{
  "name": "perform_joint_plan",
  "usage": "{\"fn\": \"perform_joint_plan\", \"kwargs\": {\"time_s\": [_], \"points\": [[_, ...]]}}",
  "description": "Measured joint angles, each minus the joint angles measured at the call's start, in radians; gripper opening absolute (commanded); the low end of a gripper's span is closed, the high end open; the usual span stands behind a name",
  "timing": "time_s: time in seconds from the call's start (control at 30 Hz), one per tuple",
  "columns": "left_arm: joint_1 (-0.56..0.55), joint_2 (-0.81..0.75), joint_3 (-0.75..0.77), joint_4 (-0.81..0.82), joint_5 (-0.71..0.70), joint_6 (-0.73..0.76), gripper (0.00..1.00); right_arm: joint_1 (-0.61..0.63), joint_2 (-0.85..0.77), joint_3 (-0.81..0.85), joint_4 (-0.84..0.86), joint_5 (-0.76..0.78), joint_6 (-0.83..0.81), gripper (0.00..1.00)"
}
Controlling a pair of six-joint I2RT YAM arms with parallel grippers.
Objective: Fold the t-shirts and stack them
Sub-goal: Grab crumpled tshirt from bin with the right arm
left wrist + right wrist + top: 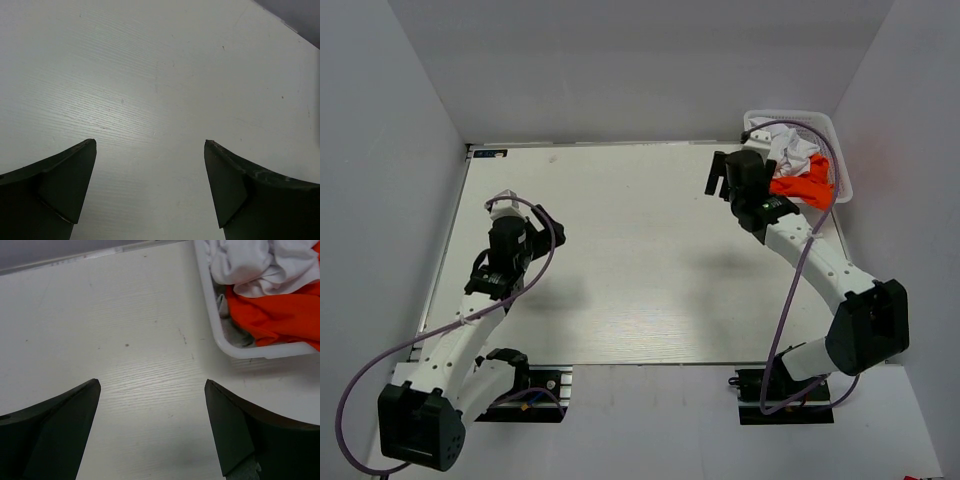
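Left gripper (150,142) gapes; right gripper (152,382) near basket (270,352).

Bench (620,270): white, with fine pale-grey grain lines and a few small dark specks.
Basket (235,351): white.
Orange-red t-shirt (280,315): plain, bright, no print visible.
White t-shirt (250,260): plain.
Grey t-shirt (239,336): mid-grey.
Left pincer (150,145) and right pincer (152,385): matte black.
Left arm (460,345) and right arm (820,260): white links, black joints.
Cables (788,300): purple.
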Motion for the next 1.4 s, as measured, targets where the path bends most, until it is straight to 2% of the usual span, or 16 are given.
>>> {"fn": "perform_joint_plan", "kwargs": {"time_s": [0.17, 0.3, 0.5, 0.7, 0.97, 1.23, 1.3, 1.4], "points": [[0.0, -0.024, -0.004, -0.003, -0.001, 0.003, 1.0, -0.085, 0.005, 0.002, -0.002, 0.015, -0.011, 0.9], [0.0, -0.026, -0.005, -0.006, -0.012, 0.009, 1.0, -0.21, 0.086, 0.073, -0.019, 0.009, -0.004, 0.9], [0.0, 0.002, -0.004, -0.021, -0.029, 0.012, 1.0, -0.445, 0.261, 0.21, -0.066, -0.103, 0.03, 0.88], [0.0, 0.103, -0.004, -0.02, -0.031, 0.015, 1.0, -0.57, 0.407, 0.348, -0.108, -0.209, 0.064, 0.81], [0.0, 0.188, 0.017, -0.026, -0.031, 0.02, 1.0, -0.659, 0.485, 0.409, -0.11, -0.399, 0.13, 0.76], [0.0, 0.206, 0.027, -0.018, -0.029, 0.025, 1.0, -0.68, 0.558, 0.433, -0.12, -0.513, 0.16, 0.76], [0.0, 0.221, 0.029, -0.012, -0.027, 0.027, 1.0, -0.68, 0.582, 0.448, -0.119, -0.533, 0.165, 0.71], [0.0, 0.245, 0.03, -0.004, -0.026, 0.03, 1.0, -0.68, 0.604, 0.451, -0.108, -0.556, 0.176, 0.56]]}}
